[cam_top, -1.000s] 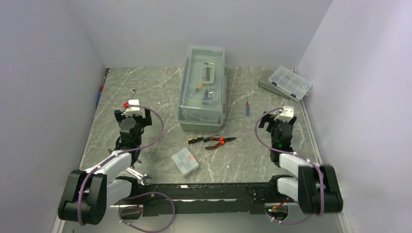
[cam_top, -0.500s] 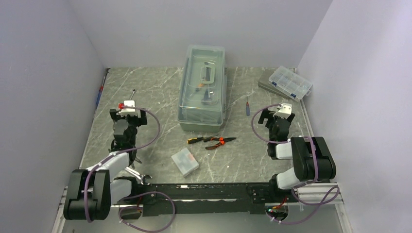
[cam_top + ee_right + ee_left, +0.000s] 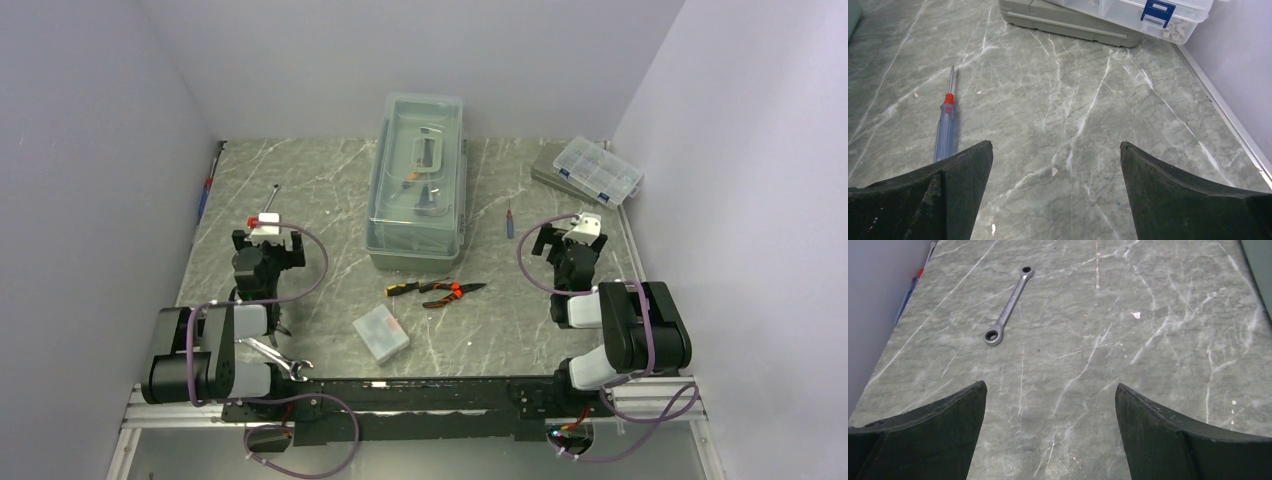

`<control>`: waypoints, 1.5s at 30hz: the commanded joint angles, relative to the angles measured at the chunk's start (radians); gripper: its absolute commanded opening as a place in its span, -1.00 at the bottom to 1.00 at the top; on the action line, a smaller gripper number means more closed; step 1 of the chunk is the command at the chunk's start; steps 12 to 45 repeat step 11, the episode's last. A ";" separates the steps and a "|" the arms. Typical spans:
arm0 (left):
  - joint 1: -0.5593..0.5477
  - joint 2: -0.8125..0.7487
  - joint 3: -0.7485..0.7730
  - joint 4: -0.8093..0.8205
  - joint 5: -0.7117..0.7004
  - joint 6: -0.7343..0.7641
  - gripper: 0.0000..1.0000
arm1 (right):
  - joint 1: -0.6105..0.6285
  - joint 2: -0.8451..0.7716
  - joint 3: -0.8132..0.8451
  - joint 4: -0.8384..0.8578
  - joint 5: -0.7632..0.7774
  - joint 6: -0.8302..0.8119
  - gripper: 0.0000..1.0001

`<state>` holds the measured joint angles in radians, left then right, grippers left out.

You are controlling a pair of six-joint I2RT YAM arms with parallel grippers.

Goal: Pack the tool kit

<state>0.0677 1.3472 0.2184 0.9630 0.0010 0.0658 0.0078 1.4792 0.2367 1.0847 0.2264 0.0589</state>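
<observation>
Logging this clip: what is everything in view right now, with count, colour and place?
tool kit: 1, sage-green with clear lid, far centre.
compartment organizer: 1, clear with blue latches, far right, on the grey case.
grey case: 1, grey, under the organizer.
screwdriver: 1, blue with red collar, right of the tool kit.
ratchet wrench: 1, silver, left of the tool kit.
yellow-handled tool: 1, yellow and black, in front of the tool kit.
pliers: 1, dark with orange, beside it.
small case: 1, translucent, near centre.
open-end wrench: 1, silver, by the left arm's base.
slim tool: 1, blue and red, along the left wall.
left gripper: black, open.
right gripper: black, open.
</observation>
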 commanded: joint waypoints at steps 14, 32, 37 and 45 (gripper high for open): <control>-0.005 -0.001 0.024 0.058 0.044 0.014 0.99 | -0.004 0.002 0.007 0.044 0.003 -0.005 0.99; -0.005 -0.001 0.024 0.058 0.044 0.014 0.99 | -0.004 0.002 0.007 0.044 0.003 -0.005 0.99; -0.005 -0.001 0.024 0.058 0.044 0.014 0.99 | -0.004 0.002 0.007 0.044 0.003 -0.005 0.99; -0.005 -0.001 0.024 0.058 0.044 0.014 0.99 | -0.004 0.002 0.007 0.044 0.003 -0.005 0.99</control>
